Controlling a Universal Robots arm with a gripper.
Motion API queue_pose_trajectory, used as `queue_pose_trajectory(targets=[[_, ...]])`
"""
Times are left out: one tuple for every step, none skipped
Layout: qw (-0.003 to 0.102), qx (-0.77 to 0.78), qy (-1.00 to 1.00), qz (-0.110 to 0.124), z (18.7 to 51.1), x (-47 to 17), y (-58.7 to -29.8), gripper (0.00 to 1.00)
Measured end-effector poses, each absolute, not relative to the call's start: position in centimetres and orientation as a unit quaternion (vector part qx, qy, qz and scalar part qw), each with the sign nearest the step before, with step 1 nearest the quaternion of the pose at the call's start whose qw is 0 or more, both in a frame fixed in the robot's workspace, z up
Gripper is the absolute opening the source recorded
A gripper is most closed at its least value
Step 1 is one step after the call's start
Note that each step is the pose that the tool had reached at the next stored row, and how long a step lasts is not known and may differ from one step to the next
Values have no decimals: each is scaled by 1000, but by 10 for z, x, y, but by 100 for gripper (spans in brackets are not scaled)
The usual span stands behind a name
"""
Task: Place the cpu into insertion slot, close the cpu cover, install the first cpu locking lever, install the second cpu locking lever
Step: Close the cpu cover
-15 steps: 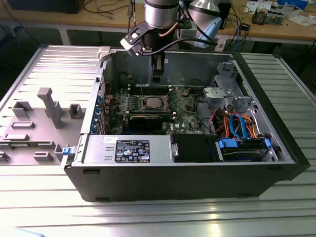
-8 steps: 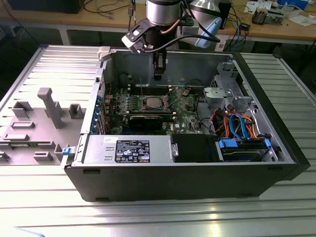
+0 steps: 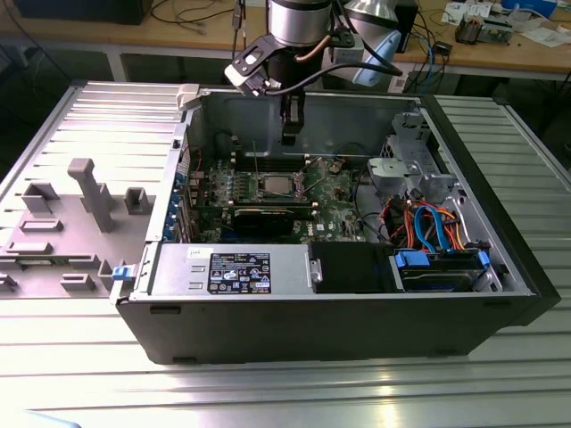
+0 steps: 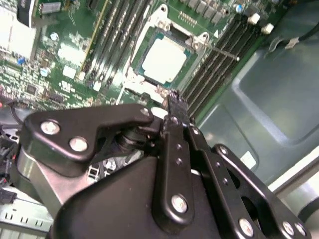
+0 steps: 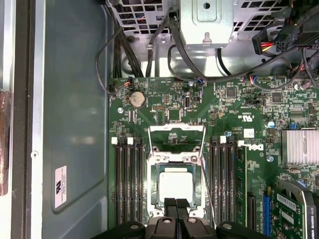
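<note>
The cpu lies flat in the insertion slot on the green board, its pale metal face up; it also shows as cpu and cpu. The cpu cover stands swung open beyond the socket, its window frame bare. Two thin locking levers stick up beside the socket, unlatched. My gripper hangs just above the socket's near edge, fingers together with nothing between them. In the exterior view the gripper hovers inside the case above the board.
Memory slots flank the socket on both sides. A long black graphics card lies in front of the socket. Cables and a drive cage crowd the exterior view's right. The power supply lines the case front.
</note>
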State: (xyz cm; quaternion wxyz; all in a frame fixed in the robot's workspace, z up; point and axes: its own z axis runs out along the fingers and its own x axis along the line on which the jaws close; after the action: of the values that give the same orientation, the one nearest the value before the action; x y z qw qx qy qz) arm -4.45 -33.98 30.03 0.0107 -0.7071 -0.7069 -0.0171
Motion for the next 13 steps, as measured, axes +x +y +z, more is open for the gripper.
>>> queue_pose_trajectory(targets=[[11, -707, -707, -17, 300, -44, -340, 11], [11, -707, -707, -17, 300, -44, -340, 11], [11, -707, -707, -17, 300, -44, -340, 11], [10, -707, -707, -17, 300, -44, -340, 11], [10, -707, -707, -17, 300, -44, -340, 11], [10, -707, -707, -17, 300, -43, -340, 11], [10, -707, -707, -17, 300, -43, -340, 11], [10, -707, -707, -17, 300, -43, -340, 11], [10, -707, -707, -17, 300, -42, -340, 11], [10, -707, -707, -17, 300, -42, -340, 11], [10, -707, -707, -17, 300, -42, -340, 11], [10, -707, -707, -17, 300, -42, -340, 11], [10, -707, -707, -17, 300, -42, -340, 11]])
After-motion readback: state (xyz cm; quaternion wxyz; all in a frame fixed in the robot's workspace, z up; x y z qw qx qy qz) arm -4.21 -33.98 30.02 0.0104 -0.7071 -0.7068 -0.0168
